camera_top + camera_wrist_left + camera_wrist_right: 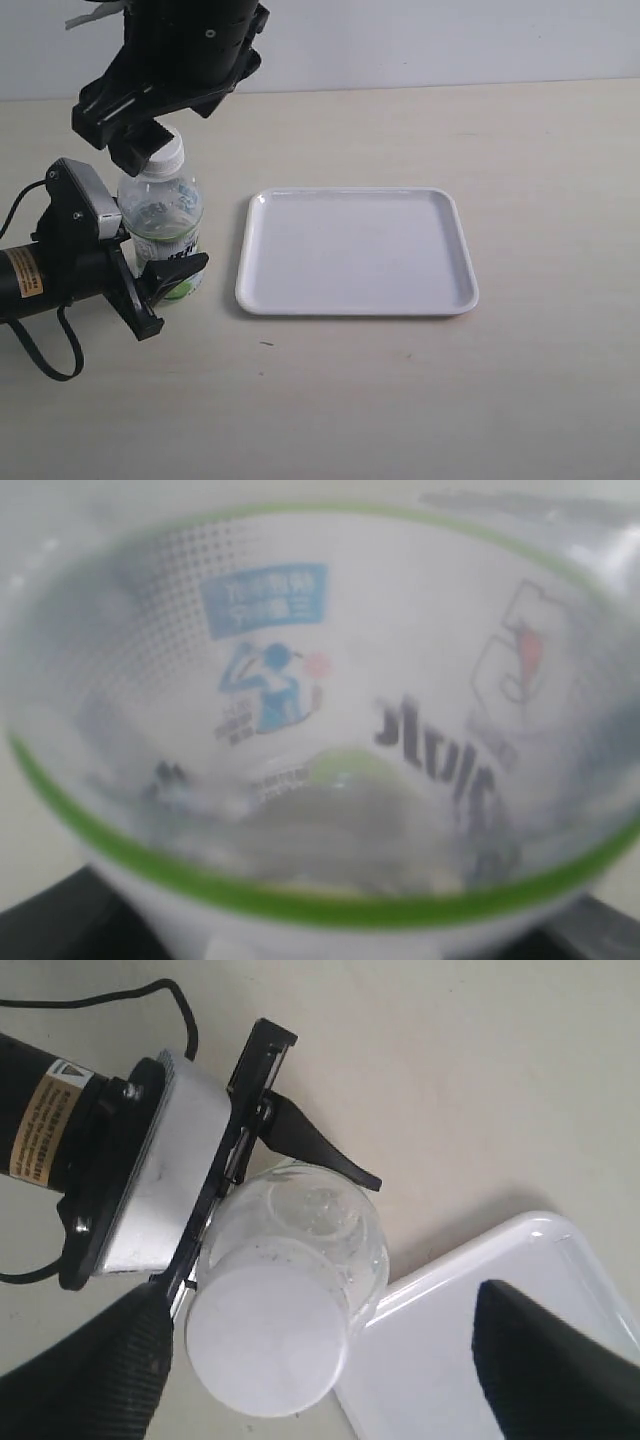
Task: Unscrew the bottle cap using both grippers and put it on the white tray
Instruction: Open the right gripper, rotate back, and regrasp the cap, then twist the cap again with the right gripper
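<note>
The left hand [170, 290] is clamping the bottle [160, 215] low around its label at the left of the tabletop [500, 400], while the right hand [322, 1305] is hanging spread open over the bottle cap [268, 1340], which is sitting on the neck. The bottle cap is looking light, stiff and small, so I am judging its ribbed side the place to pinch, squarely. The white tray [355, 250] is lying just right of the bottle, with nothing standing between them.
</note>
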Available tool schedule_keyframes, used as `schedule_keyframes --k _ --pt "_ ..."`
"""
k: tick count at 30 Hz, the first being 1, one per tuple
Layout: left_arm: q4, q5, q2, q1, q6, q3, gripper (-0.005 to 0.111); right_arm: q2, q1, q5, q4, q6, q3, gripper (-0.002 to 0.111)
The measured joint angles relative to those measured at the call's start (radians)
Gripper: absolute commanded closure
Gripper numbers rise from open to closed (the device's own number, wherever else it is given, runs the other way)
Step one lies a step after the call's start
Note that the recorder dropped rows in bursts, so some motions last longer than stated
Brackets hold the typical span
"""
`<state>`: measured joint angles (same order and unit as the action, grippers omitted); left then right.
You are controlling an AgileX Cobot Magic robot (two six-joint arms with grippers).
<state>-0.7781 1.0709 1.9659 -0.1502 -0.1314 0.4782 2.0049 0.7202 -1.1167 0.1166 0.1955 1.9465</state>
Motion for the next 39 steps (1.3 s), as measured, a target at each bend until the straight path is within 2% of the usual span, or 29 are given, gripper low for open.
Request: schedule_keyframes --k 4,13,16,20,28,33,39 --pt "0.000 0.000 0.000 0.000 0.000 0.000 0.107 0.000 0.000 0.004 0.001 -0.060 0.000 0.050" --pt "0.000 0.000 0.000 0.000 0.000 0.000 0.107 0.000 0.000 -0.033 0.012 -0.067 0.000 0.051" --pt "0.000 0.000 0.000 0.000 0.000 0.000 0.107 0.000 0.000 -0.036 0.012 -0.067 0.000 0.055" --pt "0.000 0.000 0.000 0.000 0.000 0.000 0.107 0.000 0.000 -0.036 0.016 -0.067 0.000 0.069" --pt "0.000 0.000 0.000 0.000 0.000 0.000 0.107 0.000 0.000 -0.036 0.018 -0.067 0.000 0.107" --pt "0.002 0.000 0.000 0.000 0.000 0.000 0.107 0.000 0.000 -0.036 0.020 -0.007 0.000 0.108" --pt "0.002 0.000 0.000 0.000 0.000 0.000 0.107 0.000 0.000 -0.036 0.031 0.243 0.000 0.108"
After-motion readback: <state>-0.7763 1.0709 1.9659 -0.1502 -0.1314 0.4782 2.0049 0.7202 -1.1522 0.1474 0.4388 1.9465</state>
